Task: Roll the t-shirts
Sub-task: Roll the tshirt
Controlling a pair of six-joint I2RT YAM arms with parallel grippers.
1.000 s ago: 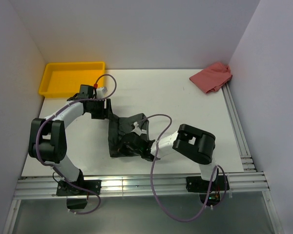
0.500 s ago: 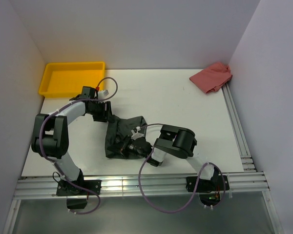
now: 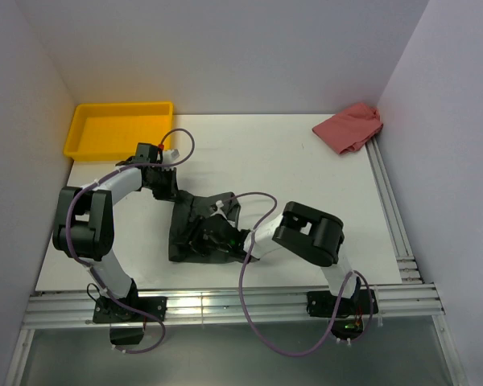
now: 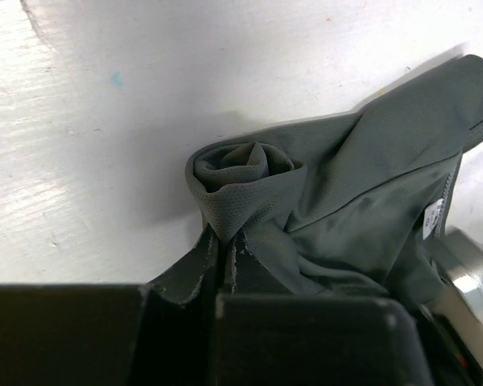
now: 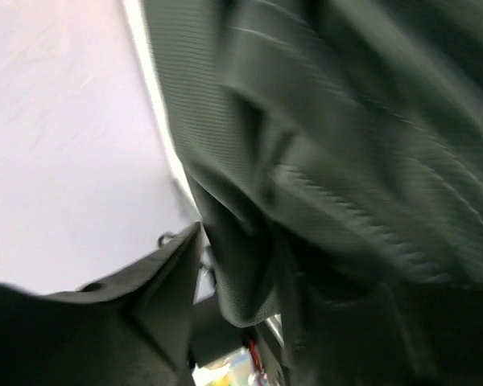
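Pinching the t-shirt [image 4: 362, 185] edge, left hand [image 4: 225, 243] faces open table [image 4: 88, 161].

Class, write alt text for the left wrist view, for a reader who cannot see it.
The left tool, shut, pinches a bunched fold of a dark charcoal-grey fabric t-shirt, curled into a small roll just above its tips. The rest spreads rightward over the white table, a small white label showing near the right edge.

Yellow tray [image 3: 117, 133] far-left corner; pink cloth [image 3: 350, 127] (crumpled) far-right corner.
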